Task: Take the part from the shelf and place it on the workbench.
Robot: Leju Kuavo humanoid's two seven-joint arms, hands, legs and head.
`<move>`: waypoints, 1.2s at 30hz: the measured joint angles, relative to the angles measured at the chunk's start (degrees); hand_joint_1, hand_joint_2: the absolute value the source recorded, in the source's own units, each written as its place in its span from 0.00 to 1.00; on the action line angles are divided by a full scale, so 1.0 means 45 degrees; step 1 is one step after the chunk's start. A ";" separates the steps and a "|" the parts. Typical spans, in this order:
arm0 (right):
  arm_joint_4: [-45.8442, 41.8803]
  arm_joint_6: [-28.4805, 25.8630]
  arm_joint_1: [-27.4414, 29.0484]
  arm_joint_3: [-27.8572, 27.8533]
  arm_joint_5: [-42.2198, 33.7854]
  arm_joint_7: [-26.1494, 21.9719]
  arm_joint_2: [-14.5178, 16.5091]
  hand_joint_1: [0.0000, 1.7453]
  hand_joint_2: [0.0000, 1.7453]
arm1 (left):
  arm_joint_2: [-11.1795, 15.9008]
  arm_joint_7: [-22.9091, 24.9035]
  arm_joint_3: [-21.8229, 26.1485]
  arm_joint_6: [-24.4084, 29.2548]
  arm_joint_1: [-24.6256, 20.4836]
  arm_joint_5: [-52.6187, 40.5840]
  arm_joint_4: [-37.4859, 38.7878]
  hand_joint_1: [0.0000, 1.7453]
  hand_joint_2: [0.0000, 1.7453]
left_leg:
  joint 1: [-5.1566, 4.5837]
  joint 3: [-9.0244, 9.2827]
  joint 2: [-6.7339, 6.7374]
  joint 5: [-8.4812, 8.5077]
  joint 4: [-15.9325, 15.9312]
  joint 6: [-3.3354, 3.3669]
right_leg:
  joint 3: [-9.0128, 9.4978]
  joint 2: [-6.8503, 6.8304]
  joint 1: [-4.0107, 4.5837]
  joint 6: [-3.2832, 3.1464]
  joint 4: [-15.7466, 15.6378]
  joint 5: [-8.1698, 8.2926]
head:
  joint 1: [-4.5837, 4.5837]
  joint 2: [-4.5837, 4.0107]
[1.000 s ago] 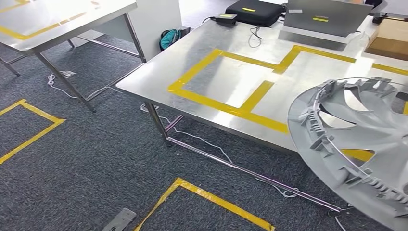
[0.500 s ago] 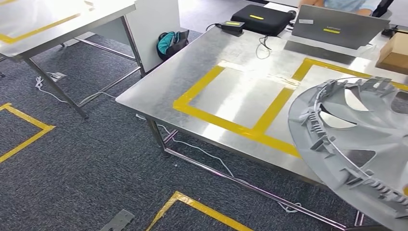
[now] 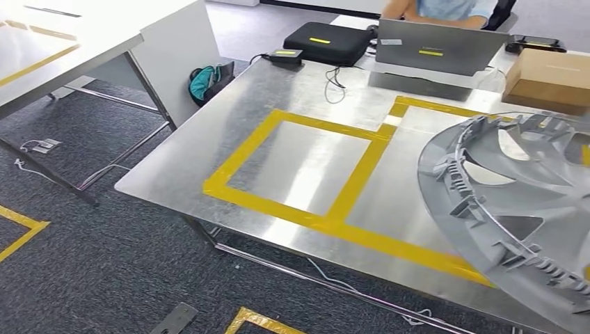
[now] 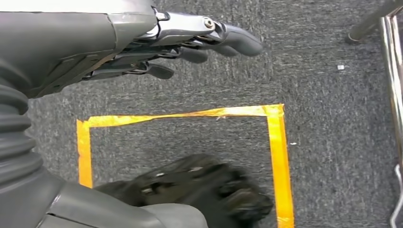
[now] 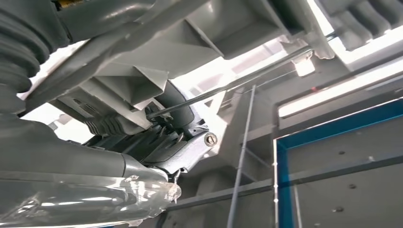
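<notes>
Grey carpet floor (image 3: 104, 264) with yellow tape outlines at left. Steel table (image 3: 209, 160) carries 2 adjoining yellow tape squares (image 3: 299, 167); black case (image 3: 327, 42), laptop (image 3: 438, 47) and cardboard box (image 3: 549, 80) along its far edge. Grey wheel-cover part (image 3: 515, 209) tilted over the table's right end. Left hand (image 4: 190, 42) hangs over carpet, fingers extended, holding nothing. Right hand (image 5: 176, 137) grips the part's rim.

The whole picture except the grey part has slid, so the camera has moved and the part with it. The workbench (image 3: 209, 149) now sits more in the middle of the head view and looks closer, with less carpet (image 3: 83, 264) showing. The laptop (image 3: 442, 47) and the brown box (image 3: 553, 78) have come further into the picture, and a person (image 3: 445, 8) shows behind them.
</notes>
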 joint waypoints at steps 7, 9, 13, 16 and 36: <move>0.0051 0.0002 -0.0014 -0.0007 -0.0055 -0.0024 0.0009 1.00 1.00 | 0.0023 0.0010 0.0021 0.0002 0.0072 0.0001 0.0010 0.00 1.00 | 0.0094 -0.0362 -0.0517 0.2604 -0.2944 0.0000 | 0.0858 0.0777 -0.0097 0.0449 0.0013 -0.0903 | -0.0055 0.0000; 0.0057 0.0002 0.0012 -0.0013 -0.0072 -0.0030 0.0011 1.00 1.00 | 0.0021 0.0016 0.0040 0.0007 0.0033 0.0001 0.0006 0.00 1.00 | 0.0085 -0.0266 -0.0429 0.2851 -0.2995 0.0198 | 0.0929 0.0813 -0.0112 0.0590 -0.0068 -0.1077 | -0.0034 0.0000; 0.0059 -0.0002 -0.0006 -0.0013 -0.0115 -0.0033 0.0012 1.00 1.00 | 0.0006 0.0015 0.0064 0.0010 -0.0018 0.0001 0.0005 0.00 1.00 | 0.0077 -0.0071 -0.0130 0.2917 -0.3048 0.0558 | 0.0056 -0.0147 -0.0099 0.0771 0.1754 -0.2026 | 0.0013 0.0000; 0.0062 0.0000 -0.0015 -0.0012 -0.0125 -0.0040 0.0012 1.00 1.00 | 0.0006 0.0015 0.0079 0.0010 0.0001 0.0001 0.0005 0.00 1.00 | -0.0058 0.0065 0.0116 0.2710 -0.3043 0.0680 | -0.1221 -0.0276 -0.0056 0.0748 0.3425 -0.2323 | 0.0012 0.0000; 0.0293 0.0000 0.0282 -0.0053 -0.0558 -0.0033 0.0012 1.00 1.00 | -0.0016 0.0021 0.0260 0.0052 0.0007 -0.0151 -0.0021 0.00 1.00 | 0.0101 0.0120 -0.0193 0.2781 -0.2872 -0.0099 | 0.0373 0.0320 -0.0039 0.0359 -0.0205 -0.0282 | -0.0165 0.0000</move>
